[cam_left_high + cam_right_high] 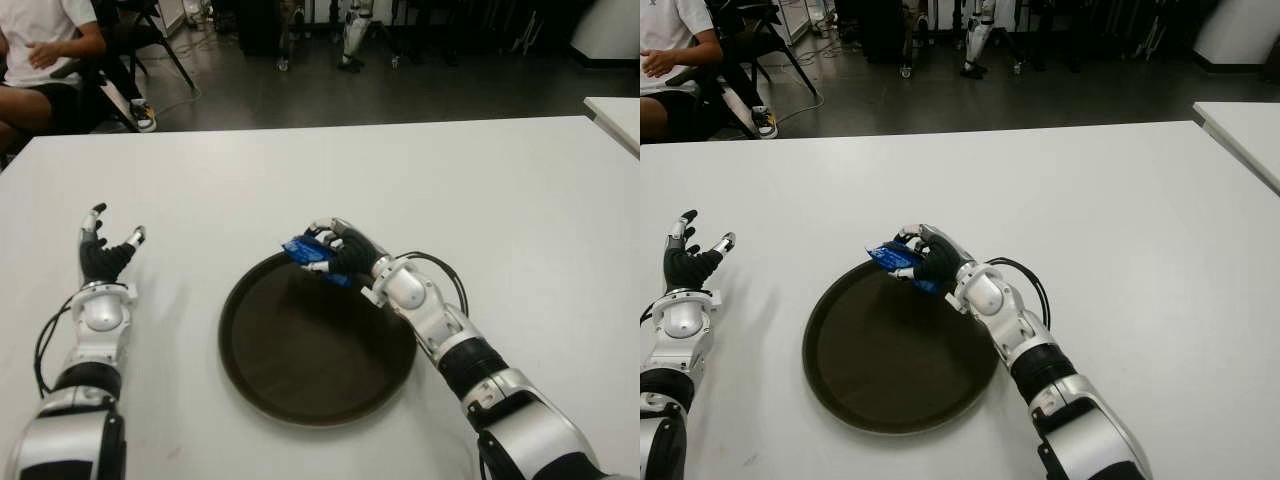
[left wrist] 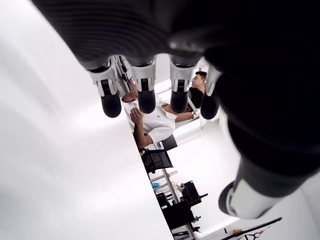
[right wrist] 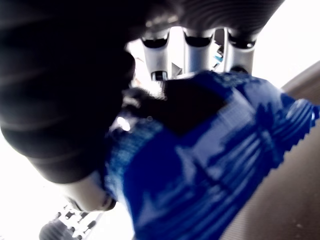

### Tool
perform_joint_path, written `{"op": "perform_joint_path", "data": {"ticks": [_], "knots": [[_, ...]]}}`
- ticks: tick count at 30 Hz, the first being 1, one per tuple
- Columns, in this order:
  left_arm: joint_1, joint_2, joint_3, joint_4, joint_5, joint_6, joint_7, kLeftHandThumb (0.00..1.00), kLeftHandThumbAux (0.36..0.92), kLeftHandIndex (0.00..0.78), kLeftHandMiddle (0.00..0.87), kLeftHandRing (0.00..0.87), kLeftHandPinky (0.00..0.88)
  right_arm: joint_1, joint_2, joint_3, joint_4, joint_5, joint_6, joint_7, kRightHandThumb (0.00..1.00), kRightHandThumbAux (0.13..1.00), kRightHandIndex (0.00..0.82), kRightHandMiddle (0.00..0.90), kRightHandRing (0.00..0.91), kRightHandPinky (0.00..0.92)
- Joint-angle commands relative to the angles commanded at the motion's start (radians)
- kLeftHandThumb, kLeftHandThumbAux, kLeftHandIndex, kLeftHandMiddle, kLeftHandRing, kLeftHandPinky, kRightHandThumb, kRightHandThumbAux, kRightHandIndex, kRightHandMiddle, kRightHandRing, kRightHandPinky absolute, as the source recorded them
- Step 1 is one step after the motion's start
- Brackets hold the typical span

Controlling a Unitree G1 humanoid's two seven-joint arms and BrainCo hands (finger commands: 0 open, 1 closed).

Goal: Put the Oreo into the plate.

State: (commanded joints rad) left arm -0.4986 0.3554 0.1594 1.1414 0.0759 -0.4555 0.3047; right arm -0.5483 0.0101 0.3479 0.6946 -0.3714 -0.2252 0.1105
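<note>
While right hand (image 1: 338,250) clenched blue Oreo packet (image 1: 305,250) above plate (image 1: 262,385) far rim, left hand (image 1: 103,256) showed splayed, empty; best release: carry inward, lower.

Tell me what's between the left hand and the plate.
Only bare table, as both eye views show. The left hand shows left of the plate, holding nothing; the Oreo is in the right hand over the plate's far rim.
</note>
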Motion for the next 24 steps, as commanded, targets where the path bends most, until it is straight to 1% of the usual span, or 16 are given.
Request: {"op": "perform_joint_path", "data": {"ticks": [4, 9, 11, 13, 16, 17, 18, 20, 21, 22, 24], "knots": [[-0.001, -0.005, -0.001, -0.004, 0.002, 0.004, 0.004, 0.000, 0.745, 0.000, 0.000, 0.000, 0.000, 0.010, -0.005, 0.003, -0.017, -0.001, 0.011, 0.002, 0.392, 0.827, 0.695, 0.820, 0.826, 0.821], [-0.001, -0.008, -0.001, -0.004, 0.002, 0.002, 0.005, 0.000, 0.739, 0.000, 0.000, 0.000, 0.000, 0.029, -0.019, 0.009, -0.052, -0.006, 0.014, 0.008, 0.375, 0.832, 0.724, 0.830, 0.835, 0.831], [0.001, -0.007, 0.002, -0.002, -0.002, -0.003, 0.000, 0.000, 0.735, 0.000, 0.000, 0.000, 0.003, 0.046, -0.033, 0.008, -0.081, -0.006, 0.013, 0.015, 0.368, 0.832, 0.731, 0.832, 0.837, 0.830], [0.002, -0.007, 0.003, -0.001, -0.004, -0.005, -0.002, 0.000, 0.733, 0.000, 0.001, 0.000, 0.005, 0.055, -0.039, 0.008, -0.096, -0.006, 0.016, 0.019, 0.363, 0.832, 0.735, 0.833, 0.838, 0.829], [0.002, -0.007, 0.002, -0.001, -0.002, -0.005, 0.000, 0.000, 0.728, 0.000, 0.001, 0.000, 0.003, 0.084, -0.062, 0.003, -0.138, 0.000, 0.012, 0.032, 0.359, 0.830, 0.735, 0.833, 0.838, 0.831], [0.002, -0.007, 0.002, -0.001, -0.002, -0.005, 0.000, 0.000, 0.728, 0.000, 0.000, 0.000, 0.001, 0.090, -0.067, 0.002, -0.149, 0.001, 0.010, 0.034, 0.357, 0.832, 0.744, 0.839, 0.846, 0.844], [0.002, -0.006, 0.002, -0.001, -0.001, -0.004, 0.001, 0.000, 0.729, 0.000, 0.000, 0.000, 0.001, 0.104, -0.080, -0.001, -0.173, 0.002, 0.005, 0.041, 0.355, 0.833, 0.749, 0.844, 0.851, 0.852], [0.001, -0.005, 0.002, -0.001, 0.000, -0.004, 0.003, 0.000, 0.734, 0.000, 0.000, 0.000, 0.000, 0.141, -0.119, -0.008, -0.244, 0.010, -0.011, 0.067, 0.350, 0.838, 0.759, 0.853, 0.861, 0.862], [0.001, -0.005, 0.002, -0.001, 0.000, -0.004, 0.004, 0.000, 0.737, 0.000, 0.001, 0.000, 0.000, 0.151, -0.129, -0.010, -0.265, 0.012, -0.013, 0.075, 0.346, 0.841, 0.763, 0.856, 0.864, 0.865], [0.000, -0.006, 0.002, -0.002, 0.002, -0.005, 0.008, 0.000, 0.742, 0.000, 0.002, 0.000, 0.000, 0.172, -0.150, -0.012, -0.308, 0.013, -0.025, 0.088, 0.340, 0.844, 0.765, 0.858, 0.868, 0.869], [-0.001, -0.008, 0.001, -0.002, 0.003, -0.006, 0.011, 0.000, 0.750, 0.000, 0.002, 0.000, 0.000, 0.196, -0.173, -0.014, -0.360, 0.014, -0.035, 0.104, 0.330, 0.848, 0.767, 0.860, 0.871, 0.874]]}}
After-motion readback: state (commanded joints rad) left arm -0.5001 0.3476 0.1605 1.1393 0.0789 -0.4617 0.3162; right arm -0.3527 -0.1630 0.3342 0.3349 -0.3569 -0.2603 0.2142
